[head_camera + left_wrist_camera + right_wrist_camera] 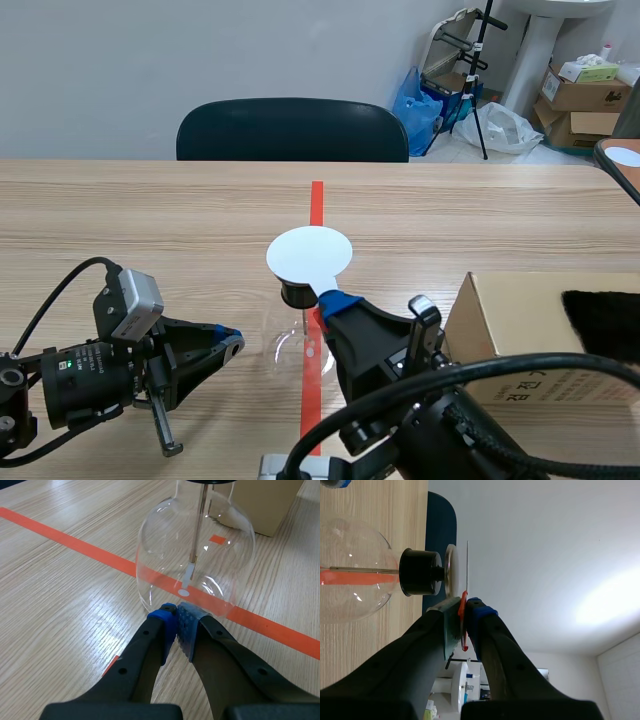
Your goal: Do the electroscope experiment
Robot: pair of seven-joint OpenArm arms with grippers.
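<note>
The electroscope is a clear glass flask (296, 348) with a black stopper (298, 294), standing on the orange tape line. Its metal top disc (450, 572) sits on the stopper (420, 572). A thin white disc (309, 254) hovers just above it with a small gap, seen edge-on as the white disc (468, 565). My right gripper (335, 300) is shut on that disc's orange handle (464, 605). My left gripper (176, 617) is shut on nothing, its tips close to the flask (195, 545) base. A rod with a pale leaf (189, 577) hangs inside.
A cardboard box (520, 330) stands right of the flask, with a black cloth (605, 325) on top. A dark chair (292, 130) is behind the table's far edge. Bags and boxes lie on the floor at the back right.
</note>
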